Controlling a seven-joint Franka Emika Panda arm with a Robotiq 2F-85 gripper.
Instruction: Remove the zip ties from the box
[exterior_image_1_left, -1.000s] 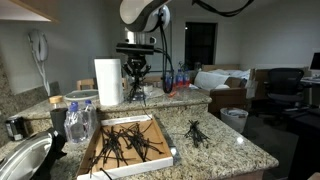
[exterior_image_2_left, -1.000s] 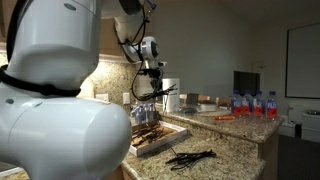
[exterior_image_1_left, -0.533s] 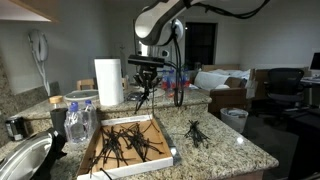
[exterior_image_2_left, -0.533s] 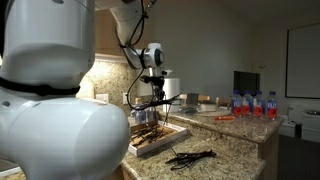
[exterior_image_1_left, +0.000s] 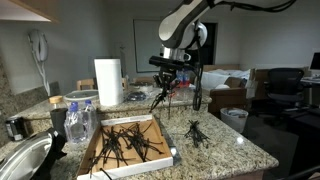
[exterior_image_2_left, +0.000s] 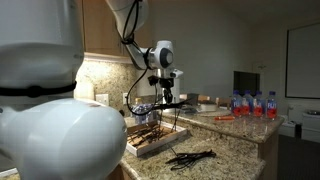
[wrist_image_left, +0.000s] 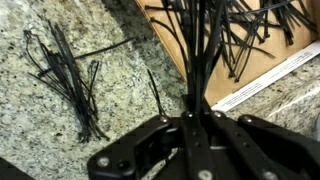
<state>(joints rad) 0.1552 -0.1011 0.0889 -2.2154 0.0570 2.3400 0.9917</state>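
My gripper (exterior_image_1_left: 167, 76) hangs above the counter between the box (exterior_image_1_left: 157, 158) and a loose pile of zip ties (exterior_image_1_left: 195, 132), shut on a small bunch of black zip ties (exterior_image_1_left: 159, 100) that dangles from it. In the wrist view the gripper (wrist_image_left: 197, 108) pinches those strips (wrist_image_left: 196, 55), which fan out over the box's brown inside. More zip ties (exterior_image_1_left: 125, 142) lie tangled in the box. An exterior view shows the gripper (exterior_image_2_left: 168, 92) beyond the box's far end, with the dropped pile (exterior_image_2_left: 190, 156) on the granite.
A paper towel roll (exterior_image_1_left: 108, 82) stands behind the box. A clear plastic container (exterior_image_1_left: 80, 120) sits beside it, and a round metal lid or pan lies at the counter's end. Water bottles (exterior_image_2_left: 252, 104) stand on the far counter.
The arm has swung from over the back of the box, by the paper towel roll, toward the loose pile, carrying the bunch of zip ties with it. The jaws stayed shut.
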